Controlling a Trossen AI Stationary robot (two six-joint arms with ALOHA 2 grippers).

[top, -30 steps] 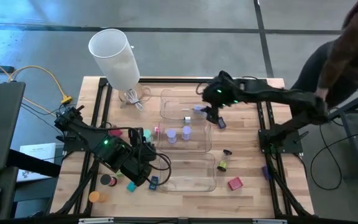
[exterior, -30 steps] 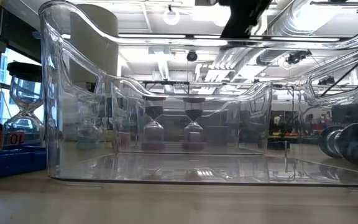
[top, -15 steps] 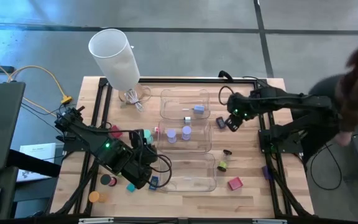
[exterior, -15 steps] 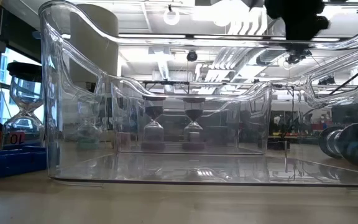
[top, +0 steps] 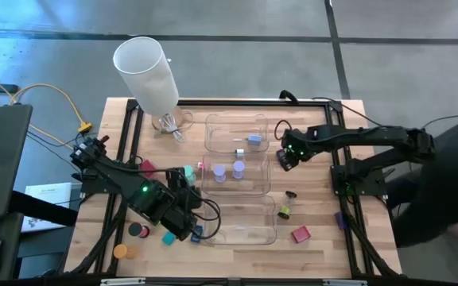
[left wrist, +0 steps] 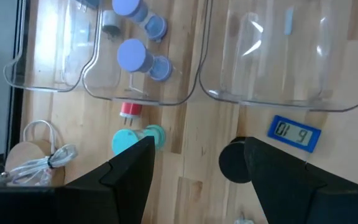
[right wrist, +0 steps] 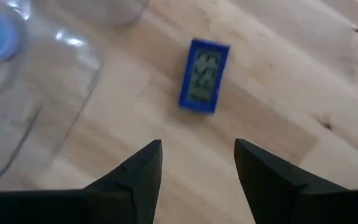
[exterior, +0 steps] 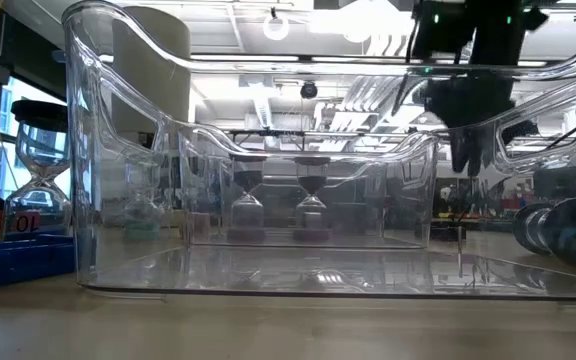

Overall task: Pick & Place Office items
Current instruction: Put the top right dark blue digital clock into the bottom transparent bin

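Small office items lie around three clear trays on the wooden table. My right gripper hangs open, fingers pointing down, just above a flat blue rectangle with a display that lies flat on the wood beside the middle tray. My left gripper is open above the near left of the table, over a teal cylinder, a black disc and another blue display piece. Two lilac cylinders stand in the middle tray, and a blue block sits in the far tray.
A big white lamp shade and a coiled cable stand at the far left. A red block, a small hourglass piece, an orange cylinder and a red piece lie loose. A person is past the table's right edge.
My right gripper has come down from high over the far tray to just above the table by the middle tray's right end, and its wrist has rolled on the way. It has stayed open. The person at the right has moved toward the near side.
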